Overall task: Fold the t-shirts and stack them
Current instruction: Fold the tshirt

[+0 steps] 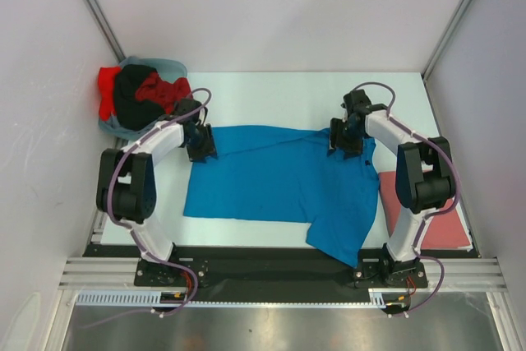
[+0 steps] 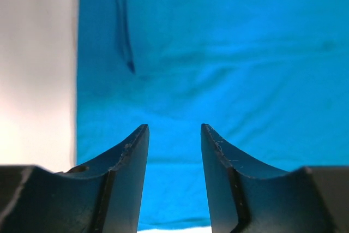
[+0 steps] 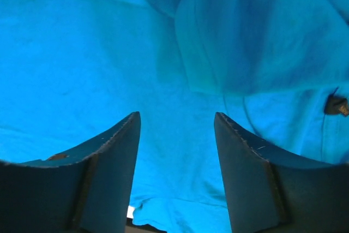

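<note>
A bright blue t-shirt (image 1: 279, 182) lies spread across the middle of the white table, one part hanging toward the front edge at the right. My left gripper (image 1: 202, 147) stands over its far left corner, open, with only blue cloth (image 2: 218, 53) showing between the fingers. Over the far right part of the shirt my right gripper (image 1: 345, 141) is open too, above rumpled blue cloth (image 3: 180, 80), and holds nothing. A folded pinkish-red t-shirt (image 1: 427, 215) lies at the right. A pile of red and black t-shirts (image 1: 140, 96) sits in a grey-blue basket at the far left.
White walls with metal corner posts enclose the table (image 1: 271, 92) on three sides. A black strip and metal rail (image 1: 271, 273) run along the near edge where both arm bases are bolted.
</note>
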### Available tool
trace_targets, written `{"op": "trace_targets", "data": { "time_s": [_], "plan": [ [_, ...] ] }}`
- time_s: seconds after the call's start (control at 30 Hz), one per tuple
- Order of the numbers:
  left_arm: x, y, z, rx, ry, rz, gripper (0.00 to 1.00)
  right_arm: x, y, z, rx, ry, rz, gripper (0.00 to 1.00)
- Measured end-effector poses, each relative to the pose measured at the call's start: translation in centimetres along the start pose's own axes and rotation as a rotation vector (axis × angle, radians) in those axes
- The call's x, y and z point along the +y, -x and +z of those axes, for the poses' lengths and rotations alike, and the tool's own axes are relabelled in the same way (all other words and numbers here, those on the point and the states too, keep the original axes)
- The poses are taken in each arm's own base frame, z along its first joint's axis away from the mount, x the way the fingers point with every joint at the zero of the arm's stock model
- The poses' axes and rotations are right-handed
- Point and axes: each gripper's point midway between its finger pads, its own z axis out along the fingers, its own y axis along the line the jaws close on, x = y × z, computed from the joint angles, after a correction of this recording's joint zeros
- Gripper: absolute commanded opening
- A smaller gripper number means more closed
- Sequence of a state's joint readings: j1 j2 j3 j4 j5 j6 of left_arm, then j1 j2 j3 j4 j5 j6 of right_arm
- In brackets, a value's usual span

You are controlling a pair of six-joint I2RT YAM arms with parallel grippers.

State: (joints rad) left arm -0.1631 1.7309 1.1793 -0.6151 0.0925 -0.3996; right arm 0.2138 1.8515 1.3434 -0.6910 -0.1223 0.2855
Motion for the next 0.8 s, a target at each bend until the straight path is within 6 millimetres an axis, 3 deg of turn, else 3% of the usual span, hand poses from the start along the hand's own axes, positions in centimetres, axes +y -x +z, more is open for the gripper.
{"op": "trace_targets", "data": {
  "time_s": [0.2,0.4,0.67,0.8],
  "plan": [
    [1.1,2.0,2.3,0.016,0.041,-0.031,0.48,0.0,0.6,0.0,-0.002,-0.002,-0.009,0.67],
    [2.3,3.9,2.8,-0.005,0.058,-0.060,0.42,-0.3,0.2,0.3,0.018,-0.013,-0.009,0.67],
    [2.6,3.6,3.6,0.023,0.050,-0.074,0.41,-1.2,0.0,0.6,0.033,-0.038,0.007,0.68],
    [2.6,3.5,3.7,0.026,0.047,-0.075,0.30,-1.7,-0.1,1.0,0.041,-0.061,0.020,0.62]
  ]
}}
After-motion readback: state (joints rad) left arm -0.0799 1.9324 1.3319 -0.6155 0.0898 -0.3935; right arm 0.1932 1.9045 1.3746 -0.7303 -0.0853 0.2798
